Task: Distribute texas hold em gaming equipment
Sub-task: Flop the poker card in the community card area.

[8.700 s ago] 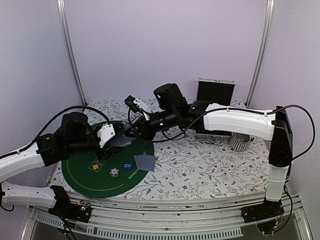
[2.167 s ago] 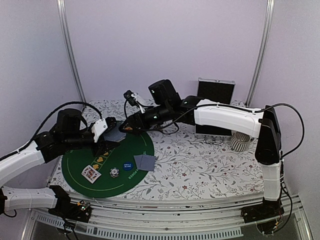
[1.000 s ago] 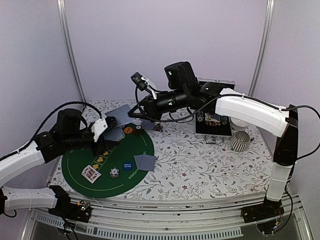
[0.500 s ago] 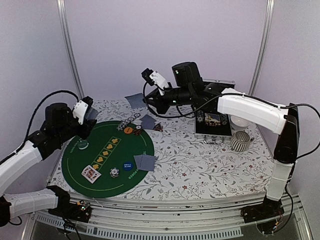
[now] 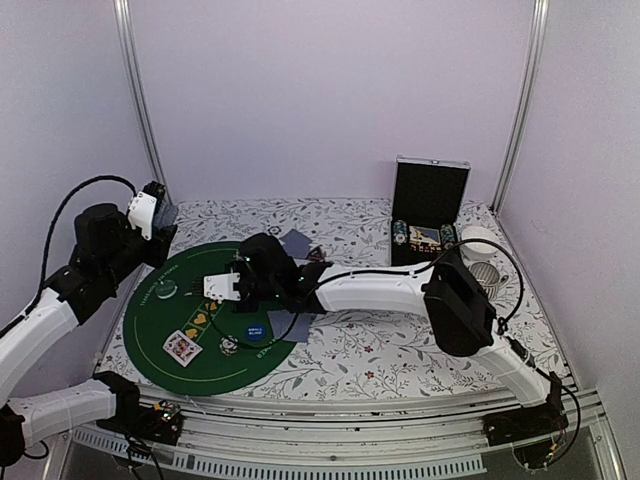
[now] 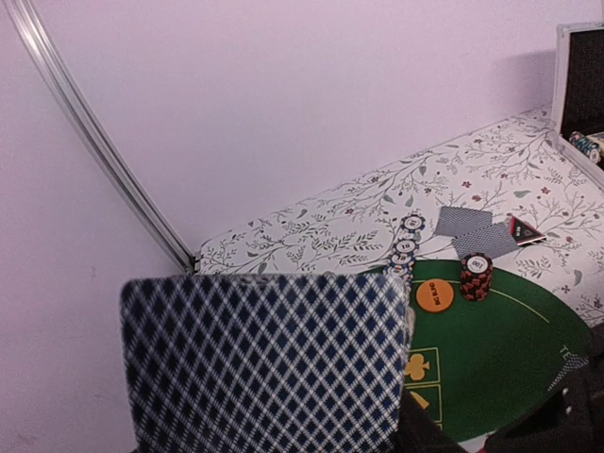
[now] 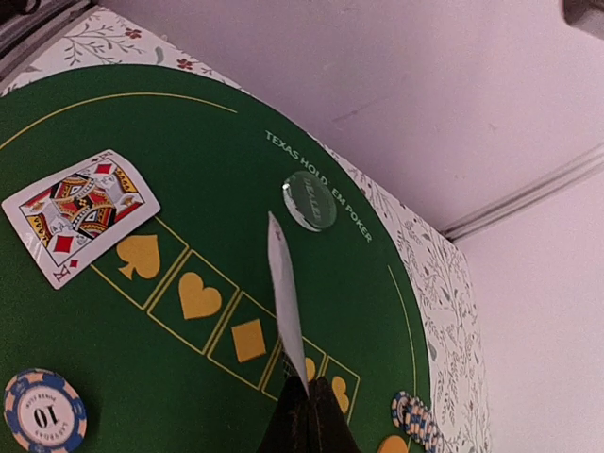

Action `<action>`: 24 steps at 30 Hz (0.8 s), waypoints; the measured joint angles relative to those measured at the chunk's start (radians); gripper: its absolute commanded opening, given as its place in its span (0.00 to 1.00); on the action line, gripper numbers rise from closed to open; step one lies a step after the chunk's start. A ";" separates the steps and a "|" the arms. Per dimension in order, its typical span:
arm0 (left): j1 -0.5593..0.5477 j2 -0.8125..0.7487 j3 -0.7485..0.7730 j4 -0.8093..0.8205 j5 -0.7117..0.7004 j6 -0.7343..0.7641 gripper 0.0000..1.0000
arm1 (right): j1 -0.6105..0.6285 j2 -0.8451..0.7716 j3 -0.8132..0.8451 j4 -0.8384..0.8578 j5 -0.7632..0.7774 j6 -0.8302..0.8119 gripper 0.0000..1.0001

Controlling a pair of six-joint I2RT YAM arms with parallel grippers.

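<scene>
**The upright card may fall wrong, and the low arm may sweep the mat**

Your right tool (image 7: 304,415) is clamped on the bottom edge of a single card (image 7: 286,302). The card stands nearly upright and edge-on to the wrist camera, so I cannot tell which way its face points. It hangs over the row of suit boxes on the green mat (image 7: 113,113), above the diamond and the box next to it.

- **Tipping.** With so thin a hold, the card will likely tip to one side when you let go. It could land face down or lie across two boxes.
- **Gliding.** Released from height, it could glide to the king (image 7: 80,212) at 10 o'clock. It could also reach the clear disc (image 7: 309,200) at 12 o'clock.
- **Sweeping.** In the top view, your right forearm lies low across the mat. The blue disc (image 5: 254,330) and a striped chip (image 5: 228,345) sit just beside it at 6 o'clock. Pulling back sideways could knock them out of place, so lift before you retreat.

Your left tool (image 5: 155,222) hangs high off the mat's 10 o'clock rim. It appears clamped on the blue-backed cards (image 6: 264,368), though its fingers are hidden behind them. I can't tell how many cards it holds. If there are several, a loose one could slide out and drop onto the counter (image 5: 400,340).
</scene>
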 measured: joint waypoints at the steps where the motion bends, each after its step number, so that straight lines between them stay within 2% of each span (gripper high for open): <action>1: 0.000 0.000 -0.001 0.000 0.000 0.000 0.48 | 0.009 0.029 0.023 0.004 0.001 -0.023 0.01; 8: 0.002 -0.003 -0.006 0.000 0.019 0.000 0.47 | 0.068 0.182 0.175 0.026 0.073 -0.195 0.01; 24: 0.003 -0.008 -0.007 0.000 0.053 0.000 0.48 | 0.101 0.221 0.192 0.043 0.137 -0.476 0.01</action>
